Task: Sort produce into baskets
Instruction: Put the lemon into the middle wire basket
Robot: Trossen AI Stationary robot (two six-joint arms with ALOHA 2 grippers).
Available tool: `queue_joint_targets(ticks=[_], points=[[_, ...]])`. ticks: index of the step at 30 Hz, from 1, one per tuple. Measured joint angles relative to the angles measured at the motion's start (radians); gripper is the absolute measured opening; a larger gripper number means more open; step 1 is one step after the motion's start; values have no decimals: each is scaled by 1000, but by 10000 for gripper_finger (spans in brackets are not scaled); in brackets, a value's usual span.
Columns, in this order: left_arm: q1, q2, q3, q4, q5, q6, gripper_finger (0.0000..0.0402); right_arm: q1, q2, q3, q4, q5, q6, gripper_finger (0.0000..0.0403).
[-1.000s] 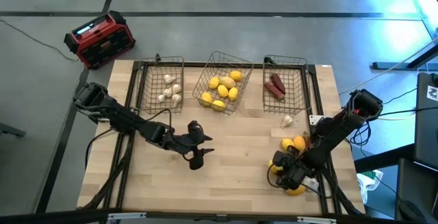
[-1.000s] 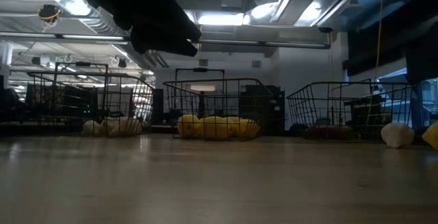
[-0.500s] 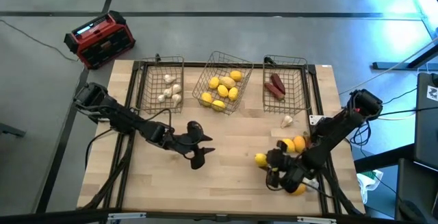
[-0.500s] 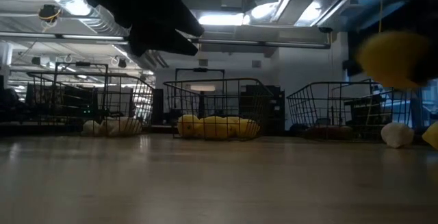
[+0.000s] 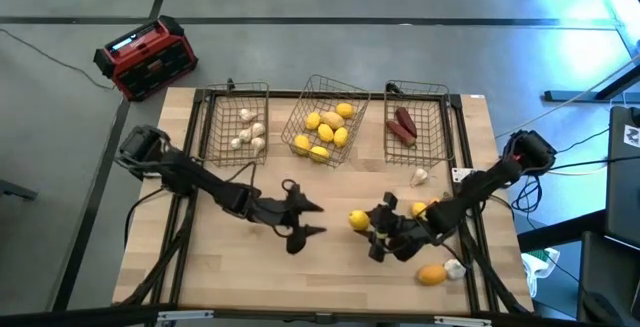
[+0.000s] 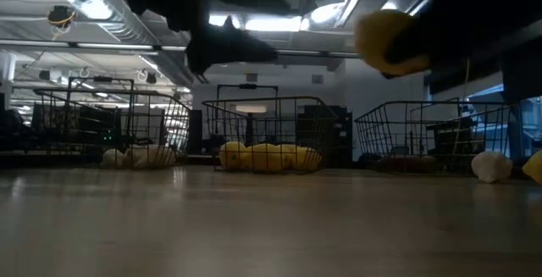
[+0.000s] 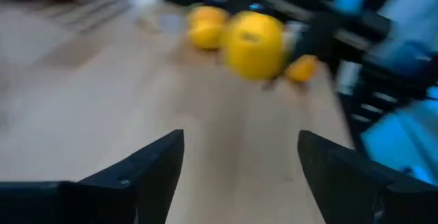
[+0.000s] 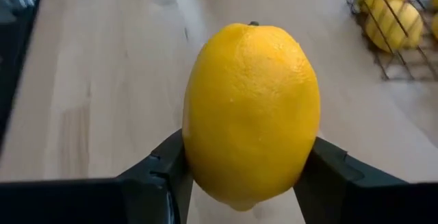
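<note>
A lemon (image 5: 359,220) is gripped across its middle, long axis crosswise to the fingers, by the right hand (image 5: 372,229) above the table's centre; the open, empty left hand (image 5: 308,218) waits just beside, facing it.

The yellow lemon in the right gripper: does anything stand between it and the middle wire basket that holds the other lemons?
Nothing visible does. The right gripper holds the yellow lemon above bare wooden tabletop, and the middle dark wire-mesh basket lies straight beyond. The open left gripper hangs off to the side, clear of that path.
</note>
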Motion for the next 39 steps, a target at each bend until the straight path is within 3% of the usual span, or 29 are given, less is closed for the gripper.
queue_joint_targets(ticks=[8,16,31,39], points=[[-9,115,0,298,43,77,285,-19,54,0,251,-1,-141,190],[-10,150,0,434,51,81,285,-48,86,0,408,6,-230,190],[6,150,64,436,73,159,283,-84,87,-1,536,-45,-314,191],[13,150,77,436,79,173,230,-86,87,-1,589,-71,-364,191]])
